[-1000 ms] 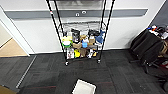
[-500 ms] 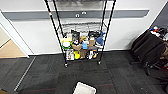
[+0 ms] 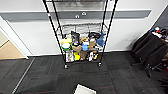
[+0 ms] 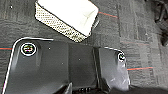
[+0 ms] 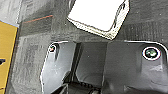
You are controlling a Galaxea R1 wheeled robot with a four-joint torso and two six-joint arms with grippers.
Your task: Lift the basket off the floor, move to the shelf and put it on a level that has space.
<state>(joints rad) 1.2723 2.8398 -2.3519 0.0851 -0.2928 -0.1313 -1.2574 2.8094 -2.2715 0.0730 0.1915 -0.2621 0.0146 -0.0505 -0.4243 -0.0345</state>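
Basket (image 3: 84,89) sits on dark carpet floor (image 3: 45,75), near front of the shelf (image 3: 81,37), not yet lifted. It lies skewed in both wrist views (image 4: 66,18) (image 5: 98,15). Looks empty, light, woven sides semi-stiff; best grip probably on the white rim or the cutout handles at short ends. Tool state on either arm: cannot tell.

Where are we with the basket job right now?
Nothing is done yet. The basket sits on the dark carpet in front of the shelf, and both wrist cameras look down on it from above, so the pick-up is only being lined up. Lifting it, driving over and placing it on the second tier remain.
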